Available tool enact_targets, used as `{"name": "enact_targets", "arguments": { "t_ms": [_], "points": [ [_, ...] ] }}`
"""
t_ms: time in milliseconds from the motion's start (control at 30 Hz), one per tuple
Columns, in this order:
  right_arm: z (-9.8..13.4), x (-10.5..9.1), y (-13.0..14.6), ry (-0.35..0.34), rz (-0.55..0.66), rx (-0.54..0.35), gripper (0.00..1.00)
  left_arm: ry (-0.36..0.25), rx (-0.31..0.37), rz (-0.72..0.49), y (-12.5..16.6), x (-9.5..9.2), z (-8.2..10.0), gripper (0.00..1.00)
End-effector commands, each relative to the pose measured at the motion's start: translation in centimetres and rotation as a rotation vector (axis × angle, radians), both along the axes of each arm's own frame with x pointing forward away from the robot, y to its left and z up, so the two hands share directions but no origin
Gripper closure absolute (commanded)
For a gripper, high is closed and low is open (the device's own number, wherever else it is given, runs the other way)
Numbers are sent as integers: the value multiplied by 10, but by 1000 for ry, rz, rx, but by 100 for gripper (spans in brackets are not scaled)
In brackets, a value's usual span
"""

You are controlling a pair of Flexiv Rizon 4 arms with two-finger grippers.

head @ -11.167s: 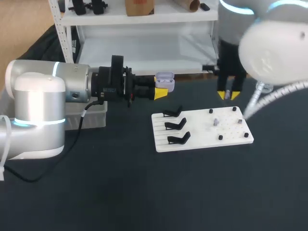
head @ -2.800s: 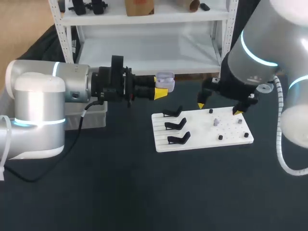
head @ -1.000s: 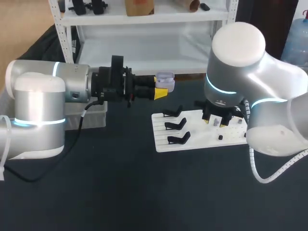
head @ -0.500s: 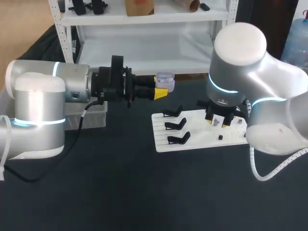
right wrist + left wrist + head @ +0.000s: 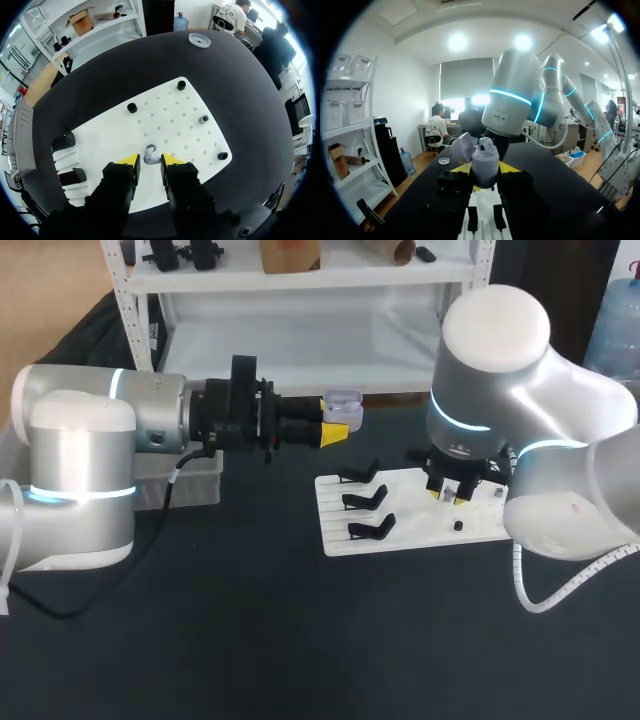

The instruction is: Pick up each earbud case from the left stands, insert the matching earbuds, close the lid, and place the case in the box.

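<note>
Jaws on my left gripper (image 5: 335, 433) are clamped on the pale lilac earbud case (image 5: 343, 406). In the head view I hold it in the air, off the far left corner of the white pegboard (image 5: 400, 530), beyond the three black stands (image 5: 362, 502). My right gripper (image 5: 449, 495) hangs low over the board's middle and the small grey earbud shows between its tips.

From the left wrist, the case (image 5: 485, 162) sits upright between my yellow tips. Its lid (image 5: 461, 148) is swung open to one side, so the wells face up. My right arm (image 5: 512, 100) stands ahead of it.

From the right wrist, my right jaws are slightly apart. The small grey earbud (image 5: 151, 154) sits right between the tips (image 5: 148, 164). It may be touching one tip, which I cannot tell. The black pegs (image 5: 132, 107) stand well clear around it. I cannot make out which way its stem runs.

The earbud is between my right jaws, but I cannot tell whether they have hold of it. My right arm is far nearer to it than my left.
</note>
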State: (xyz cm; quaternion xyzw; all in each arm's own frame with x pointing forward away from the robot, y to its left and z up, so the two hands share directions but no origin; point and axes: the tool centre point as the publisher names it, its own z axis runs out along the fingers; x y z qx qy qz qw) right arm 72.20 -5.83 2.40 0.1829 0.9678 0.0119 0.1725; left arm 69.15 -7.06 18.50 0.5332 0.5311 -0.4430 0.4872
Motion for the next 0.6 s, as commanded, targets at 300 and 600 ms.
{"name": "enact_targets", "arguments": {
  "t_ms": [300, 600],
  "points": [
    [-3, 1, -3, 10, -12, -12, 73, -1, -2, 0, 0, 0, 0, 100],
    [-4, 5, -3, 10, -22, -12, 85, -1, -2, 0, 0, 0, 0, 100]
  ]
}}
